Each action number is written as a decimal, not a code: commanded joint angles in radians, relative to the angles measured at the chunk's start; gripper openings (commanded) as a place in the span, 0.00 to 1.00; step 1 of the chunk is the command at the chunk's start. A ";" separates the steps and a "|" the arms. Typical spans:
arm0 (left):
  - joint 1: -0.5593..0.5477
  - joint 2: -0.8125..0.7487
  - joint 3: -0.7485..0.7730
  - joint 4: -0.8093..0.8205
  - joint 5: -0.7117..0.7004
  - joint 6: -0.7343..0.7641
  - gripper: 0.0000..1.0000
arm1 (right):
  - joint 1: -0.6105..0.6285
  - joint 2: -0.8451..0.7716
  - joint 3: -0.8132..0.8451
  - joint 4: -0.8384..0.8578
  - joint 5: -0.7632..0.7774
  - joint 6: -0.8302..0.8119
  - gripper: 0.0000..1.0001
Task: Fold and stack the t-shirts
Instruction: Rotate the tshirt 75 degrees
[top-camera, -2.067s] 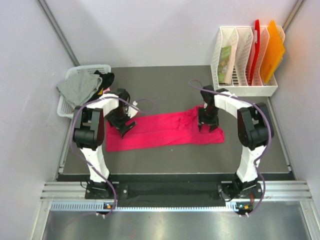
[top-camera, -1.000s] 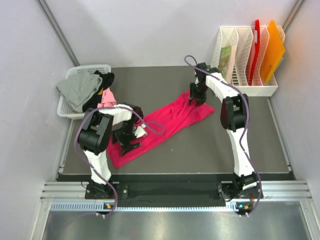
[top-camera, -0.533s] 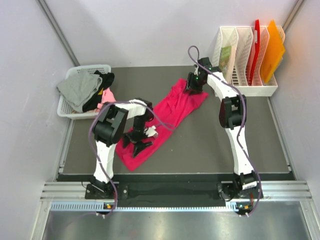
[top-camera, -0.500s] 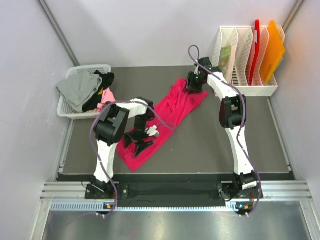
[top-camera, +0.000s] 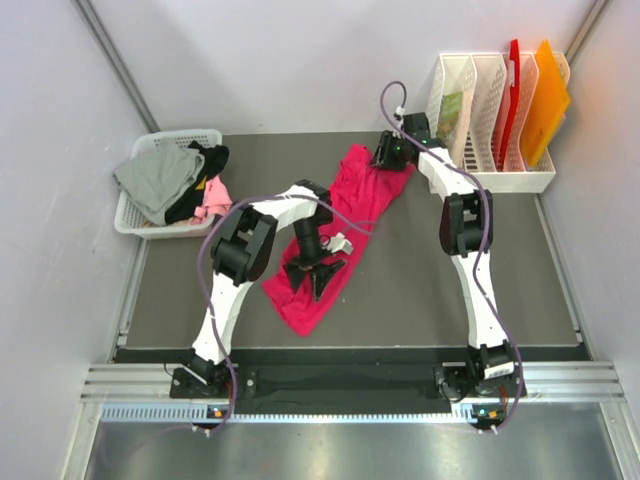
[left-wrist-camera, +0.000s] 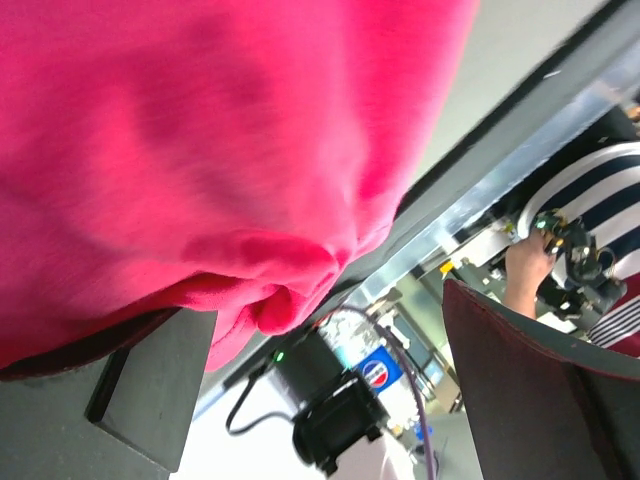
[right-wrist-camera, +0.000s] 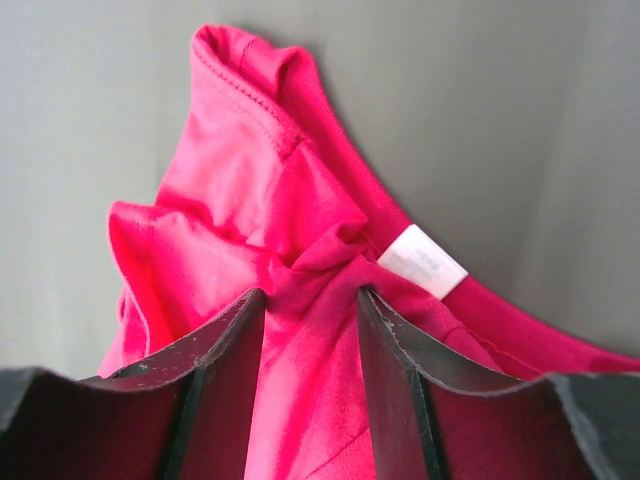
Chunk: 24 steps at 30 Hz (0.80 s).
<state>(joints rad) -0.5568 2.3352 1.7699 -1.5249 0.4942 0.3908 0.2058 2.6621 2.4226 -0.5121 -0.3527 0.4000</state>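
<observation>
I count four shirts: one red shirt (top-camera: 352, 205), one grey shirt (top-camera: 155, 175), one black shirt (top-camera: 207, 158) and one pink shirt (top-camera: 212, 193). There is one white basket (top-camera: 130, 218). There is one white rack (top-camera: 490, 181) with four slots, holding two folders, one red folder (top-camera: 512, 85) and one orange folder (top-camera: 548, 100), plus one greenish booklet (top-camera: 450, 118). I have two grippers: my left gripper (top-camera: 318, 275) and my right gripper (top-camera: 390, 155). My left wrist view shows one person (left-wrist-camera: 600, 200) in a striped top.
</observation>
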 joint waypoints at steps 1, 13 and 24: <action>-0.029 0.001 0.036 0.233 0.201 0.054 0.99 | -0.022 -0.019 0.006 0.066 0.020 -0.039 0.43; 0.104 -0.293 0.013 0.149 0.058 -0.019 0.99 | -0.014 -0.399 -0.223 0.058 0.024 -0.021 0.45; 0.182 -0.439 -0.262 0.275 -0.075 -0.038 0.99 | 0.101 -0.634 -0.490 -0.026 0.067 -0.021 0.40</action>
<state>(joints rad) -0.3504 1.9343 1.6089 -1.3136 0.4648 0.3420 0.2279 2.1071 2.0083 -0.4980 -0.3180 0.3889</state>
